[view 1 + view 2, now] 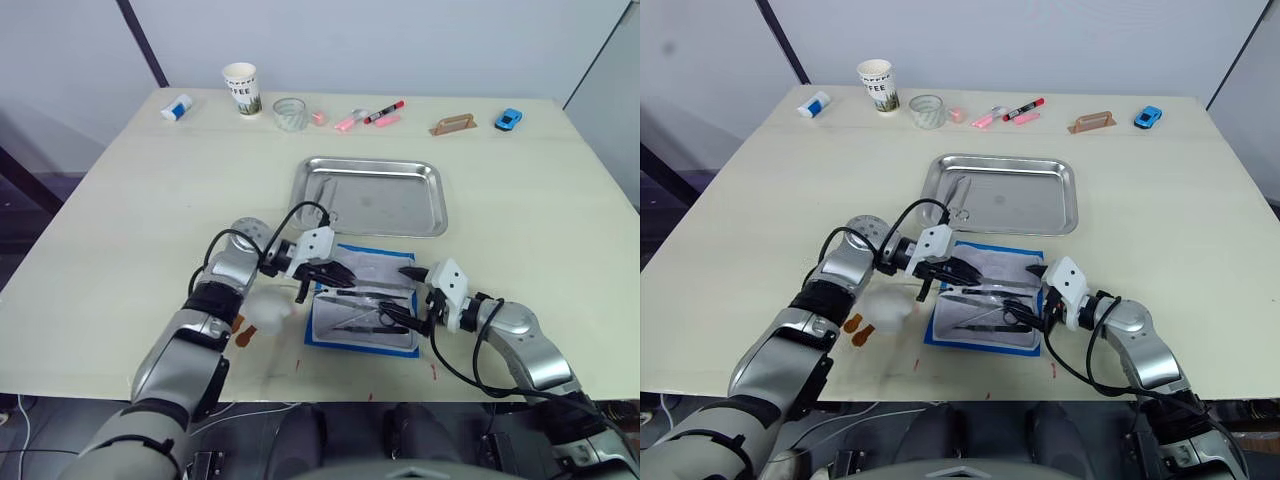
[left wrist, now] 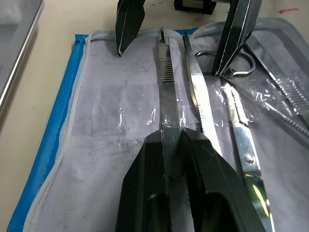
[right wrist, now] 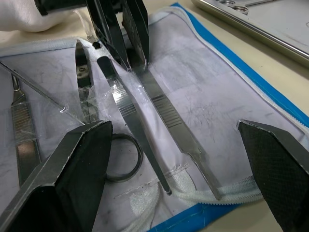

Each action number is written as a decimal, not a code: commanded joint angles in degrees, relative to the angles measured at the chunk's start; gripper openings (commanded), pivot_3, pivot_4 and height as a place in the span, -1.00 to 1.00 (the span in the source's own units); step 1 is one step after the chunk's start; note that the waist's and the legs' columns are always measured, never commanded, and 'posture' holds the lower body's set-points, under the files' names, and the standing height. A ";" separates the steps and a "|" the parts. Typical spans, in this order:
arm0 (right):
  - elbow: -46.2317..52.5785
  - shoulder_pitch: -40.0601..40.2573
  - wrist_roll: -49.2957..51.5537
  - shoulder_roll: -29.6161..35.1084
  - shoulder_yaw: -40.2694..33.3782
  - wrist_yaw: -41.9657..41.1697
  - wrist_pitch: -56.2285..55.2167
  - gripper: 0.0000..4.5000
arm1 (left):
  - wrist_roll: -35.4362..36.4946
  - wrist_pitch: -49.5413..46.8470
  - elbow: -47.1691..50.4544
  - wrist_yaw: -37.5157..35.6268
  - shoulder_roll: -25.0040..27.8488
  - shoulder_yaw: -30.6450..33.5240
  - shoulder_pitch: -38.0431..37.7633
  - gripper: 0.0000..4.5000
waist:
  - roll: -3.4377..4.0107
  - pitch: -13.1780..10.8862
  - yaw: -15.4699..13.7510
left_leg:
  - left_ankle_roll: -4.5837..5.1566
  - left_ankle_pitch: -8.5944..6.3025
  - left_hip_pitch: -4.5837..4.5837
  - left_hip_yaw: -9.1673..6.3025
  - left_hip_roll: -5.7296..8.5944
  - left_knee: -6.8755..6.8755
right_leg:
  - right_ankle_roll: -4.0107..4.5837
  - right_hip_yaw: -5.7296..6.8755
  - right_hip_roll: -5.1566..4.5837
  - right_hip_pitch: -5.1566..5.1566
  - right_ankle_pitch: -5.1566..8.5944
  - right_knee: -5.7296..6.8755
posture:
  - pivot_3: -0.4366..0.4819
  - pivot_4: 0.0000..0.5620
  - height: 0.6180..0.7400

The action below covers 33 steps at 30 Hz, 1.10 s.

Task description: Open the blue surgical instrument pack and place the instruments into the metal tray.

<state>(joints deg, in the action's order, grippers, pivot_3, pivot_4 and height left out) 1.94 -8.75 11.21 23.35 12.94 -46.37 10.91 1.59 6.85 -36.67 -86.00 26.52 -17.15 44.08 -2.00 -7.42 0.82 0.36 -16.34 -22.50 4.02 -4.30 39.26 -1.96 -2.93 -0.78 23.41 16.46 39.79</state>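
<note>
The blue surgical instrument pack (image 1: 365, 300) lies unfolded on the tabletop (image 1: 140, 200) at lower centre of the frame, pale lining up, just below the metal tray (image 1: 372, 195). Several instruments (image 3: 120, 111) lie side by side on the lining under clear film straps: a flat-handled tool, tweezers, ring-handled scissors and forceps. Two slim tools already rest at the tray's left edge.

The left gripper (image 2: 172, 145) is clamped on the flat ridged handle (image 2: 166, 92) of one tool, gripping it near one end, probably so it can slide lengthwise out from its strap. The right gripper (image 3: 183, 159) stands wide apart at the opposite end of the pack, one finger by the scissor rings, the other near the blue border, seemingly ready to steady the pouch while the tool is drawn free.
</note>
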 commanded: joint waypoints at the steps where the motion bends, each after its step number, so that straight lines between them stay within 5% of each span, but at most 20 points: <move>1: -4.13 2.72 -3.30 1.40 1.94 1.12 3.42 1.00 | -0.26 -2.87 5.40 -0.02 1.59 -0.17 0.49 -0.99 | 0.00 0.00 0.01 | 0.00 0.00 0.00 0.00 0.00 0.00 | 0.00 0.00 0.00 0.00 0.00 0.00 | -0.05 -0.47 0.64; 33: -4.54 2.42 -3.30 1.33 2.44 0.70 3.36 1.00 | 4.66 -7.59 13.52 -2.98 15.68 3.73 -4.49 -0.99 | 0.02 -0.01 -0.02 | 0.00 0.00 0.00 0.01 -0.01 0.00 | 0.01 0.01 -0.01 0.01 0.01 0.00 | -0.05 -0.47 0.64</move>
<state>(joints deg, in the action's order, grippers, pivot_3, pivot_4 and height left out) 2.16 -8.58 11.21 23.40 13.00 -46.20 10.92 4.97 -0.87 -25.31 -87.93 41.05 -14.92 39.69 -1.98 -7.43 0.80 0.36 -16.34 -22.50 4.02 -4.31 39.25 -1.95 -2.92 -0.79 23.42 16.47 39.78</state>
